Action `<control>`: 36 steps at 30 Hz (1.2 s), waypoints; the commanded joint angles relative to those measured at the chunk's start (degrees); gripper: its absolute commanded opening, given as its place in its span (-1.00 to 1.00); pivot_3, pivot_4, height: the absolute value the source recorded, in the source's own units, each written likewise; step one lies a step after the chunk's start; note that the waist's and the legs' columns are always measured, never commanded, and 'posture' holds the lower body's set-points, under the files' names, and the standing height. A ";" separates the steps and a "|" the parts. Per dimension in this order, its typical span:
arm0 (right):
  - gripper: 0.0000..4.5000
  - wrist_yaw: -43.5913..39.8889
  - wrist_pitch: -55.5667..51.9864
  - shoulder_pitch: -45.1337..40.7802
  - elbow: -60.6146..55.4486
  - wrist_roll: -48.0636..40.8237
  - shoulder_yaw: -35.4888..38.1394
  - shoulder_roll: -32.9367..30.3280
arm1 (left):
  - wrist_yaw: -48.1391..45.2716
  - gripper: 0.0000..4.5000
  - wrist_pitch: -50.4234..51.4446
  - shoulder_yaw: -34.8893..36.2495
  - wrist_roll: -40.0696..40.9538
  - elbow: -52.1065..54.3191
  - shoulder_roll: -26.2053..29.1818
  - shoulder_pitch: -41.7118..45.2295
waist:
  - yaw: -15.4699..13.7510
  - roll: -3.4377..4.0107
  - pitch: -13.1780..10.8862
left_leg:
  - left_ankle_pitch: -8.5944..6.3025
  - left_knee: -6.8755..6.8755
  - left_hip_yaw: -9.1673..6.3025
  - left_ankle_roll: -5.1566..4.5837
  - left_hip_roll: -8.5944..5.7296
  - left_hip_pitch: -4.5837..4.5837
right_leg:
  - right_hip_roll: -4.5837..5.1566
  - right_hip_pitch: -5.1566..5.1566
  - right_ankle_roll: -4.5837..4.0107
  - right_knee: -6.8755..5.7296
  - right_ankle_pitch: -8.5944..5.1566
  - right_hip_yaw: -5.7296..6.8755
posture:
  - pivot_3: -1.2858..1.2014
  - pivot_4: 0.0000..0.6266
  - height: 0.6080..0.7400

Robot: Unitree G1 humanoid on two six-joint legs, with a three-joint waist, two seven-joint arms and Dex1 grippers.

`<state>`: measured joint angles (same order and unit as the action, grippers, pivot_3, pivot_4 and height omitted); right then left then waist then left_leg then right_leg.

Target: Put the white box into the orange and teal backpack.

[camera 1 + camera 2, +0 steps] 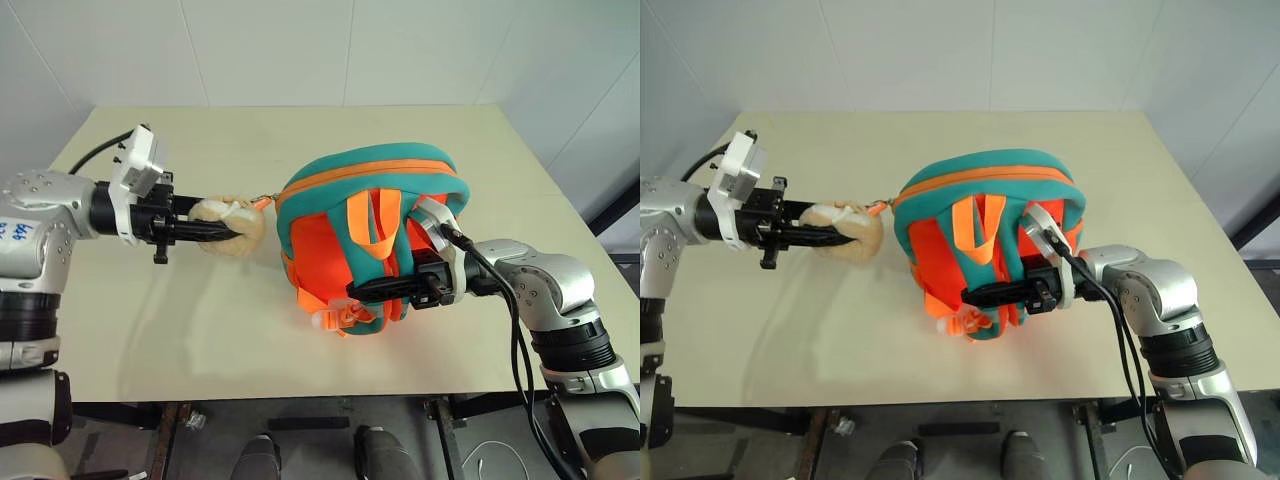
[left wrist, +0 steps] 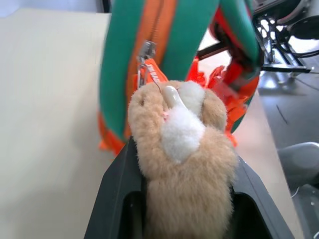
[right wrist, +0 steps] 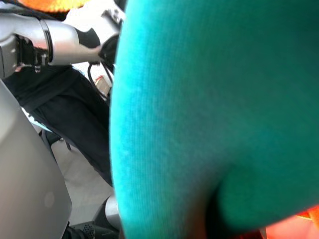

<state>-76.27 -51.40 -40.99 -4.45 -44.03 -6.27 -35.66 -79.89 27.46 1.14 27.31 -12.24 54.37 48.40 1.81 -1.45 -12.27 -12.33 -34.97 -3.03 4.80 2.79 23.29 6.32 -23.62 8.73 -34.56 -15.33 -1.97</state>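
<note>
Right now the left pincer (image 1: 215,232) has its two black fingers closed around the tan plush hamster charm (image 2: 182,144), which hangs by a short orange tab from the zipper pull (image 2: 145,52) at the left end of the backpack's zip. The step in hand looks like opening that zip: the pull should run along the orange zipper line, following the curve of the top, not straight out to the left, or the soft charm may slip free or the bag may tip. The right pincer (image 1: 362,289) is clamped shut on the strap side of the orange and teal backpack (image 1: 375,170), holding it upright as an anchor; it needs to hold firm against the pull. The backpack stands mid-tabletop (image 1: 230,350), straps toward the near edge, its zip seemingly closed. I cannot spot the white box, so its place cannot be told.
</note>
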 commanded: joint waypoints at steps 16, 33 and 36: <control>-1.00 6.10 0.67 4.43 -4.08 -0.50 1.46 0.83 | 2.06 -0.48 -19.02 -10.68 -15.52 -22.55 -19.97 -0.58 | -0.30 -0.01 0.01 | -0.08 -0.06 0.04 -0.04 0.03 0.02 | 0.00 0.02 0.10 -0.08 0.05 0.00 | 0.03 -0.52 1.00; 0.99 9.98 7.94 19.87 -11.62 -1.51 20.79 -13.00 | 13.08 1.00 7.27 11.70 2.27 25.32 -5.97 -33.89 | -0.37 -0.01 0.01 | -0.18 0.02 0.13 -0.05 0.04 0.00 | 0.06 0.10 -0.81 0.32 -0.45 -0.05 | 0.03 -0.52 1.00; 0.99 7.87 11.36 22.31 -9.44 0.94 21.29 -15.81 | 13.41 1.00 7.05 12.04 2.46 25.04 -5.15 -34.55 | -0.23 -0.02 0.01 | -0.19 -0.04 0.28 -0.09 0.04 -0.01 | 0.11 0.18 -0.86 0.57 -0.28 -0.06 | 0.03 -0.52 1.00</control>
<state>-66.86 -42.60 -19.14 -14.32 -43.98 12.55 -49.73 -66.71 34.65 11.34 28.65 11.17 48.03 14.00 1.58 -1.48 -12.27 -12.51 -35.04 -2.75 4.70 2.83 23.28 6.42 -23.43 7.87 -33.96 -15.55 -2.03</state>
